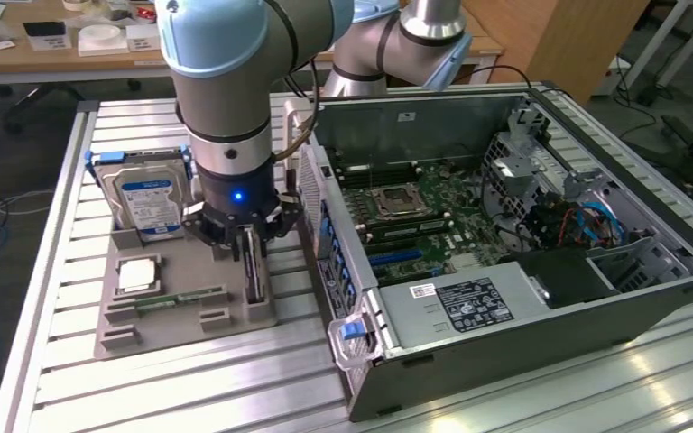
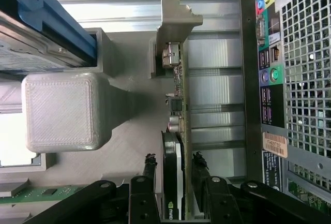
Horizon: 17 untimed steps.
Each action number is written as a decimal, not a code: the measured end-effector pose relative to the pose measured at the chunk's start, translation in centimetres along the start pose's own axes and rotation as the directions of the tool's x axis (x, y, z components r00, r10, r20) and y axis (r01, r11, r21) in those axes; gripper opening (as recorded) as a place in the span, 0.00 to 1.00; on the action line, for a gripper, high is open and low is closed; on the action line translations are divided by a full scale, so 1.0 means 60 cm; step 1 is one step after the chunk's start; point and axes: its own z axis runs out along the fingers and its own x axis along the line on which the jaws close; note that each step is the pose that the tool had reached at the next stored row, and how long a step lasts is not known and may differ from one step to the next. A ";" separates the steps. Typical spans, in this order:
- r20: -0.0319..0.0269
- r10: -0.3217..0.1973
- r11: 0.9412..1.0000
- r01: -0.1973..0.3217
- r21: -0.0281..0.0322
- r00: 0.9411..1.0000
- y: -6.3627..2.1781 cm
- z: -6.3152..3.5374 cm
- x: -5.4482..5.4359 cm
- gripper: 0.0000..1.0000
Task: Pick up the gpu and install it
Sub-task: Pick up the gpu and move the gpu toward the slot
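Both jaws of the gripper (image 2: 174,163) flank the gpu (image 2: 180,97), partly spread.

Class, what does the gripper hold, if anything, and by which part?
Nothing yet, it seems: the open jaws straddle the gpu away from its bracket end, with small gaps either side. It stands on edge in the gray tray.

gpu (image 2: 172,180): white "nVID…" on the black face, rest cut off at frame edge
case sticker (image 2: 274,144): orange, barcode plus small print, unreadable
PSU label (image 1: 473,302): dense print, too small to read
white tag (image 1: 422,290): beside PSU label, unreadable
drive label (image 1: 154,200): blue/white, text not legible
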 end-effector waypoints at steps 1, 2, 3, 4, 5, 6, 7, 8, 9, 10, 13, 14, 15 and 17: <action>0.000 0.000 1.000 0.000 0.000 1.000 0.000 0.000 0.000 0.42; 0.000 0.000 1.000 0.000 0.000 1.000 0.000 0.000 0.000 0.42; 0.000 0.000 1.000 0.000 0.000 1.000 0.000 0.000 0.000 0.42; 0.000 0.000 1.000 0.000 0.000 1.000 0.000 0.000 0.000 0.42; 0.000 0.000 1.000 0.000 0.000 1.000 0.000 0.000 0.000 0.42; 0.000 0.000 1.000 0.000 0.000 1.000 0.000 0.000 0.000 0.42; 0.000 0.000 1.000 0.000 0.000 1.000 0.000 0.000 0.000 0.40; 0.000 0.000 1.000 0.000 0.000 1.000 0.000 0.000 0.000 0.40; 0.000 0.000 1.000 0.000 0.000 1.000 0.000 0.000 0.000 0.40; 0.000 0.000 1.000 0.000 0.000 1.000 0.000 0.000 0.000 0.40; 0.000 0.000 1.000 0.000 0.000 1.000 0.000 0.000 0.000 0.33; 0.000 0.000 1.000 0.000 0.000 1.000 0.000 0.000 0.000 0.33; 0.000 0.000 1.000 0.000 0.000 1.000 0.000 0.000 0.000 0.33; 0.000 0.000 1.000 0.000 0.000 1.000 0.000 0.000 0.000 0.32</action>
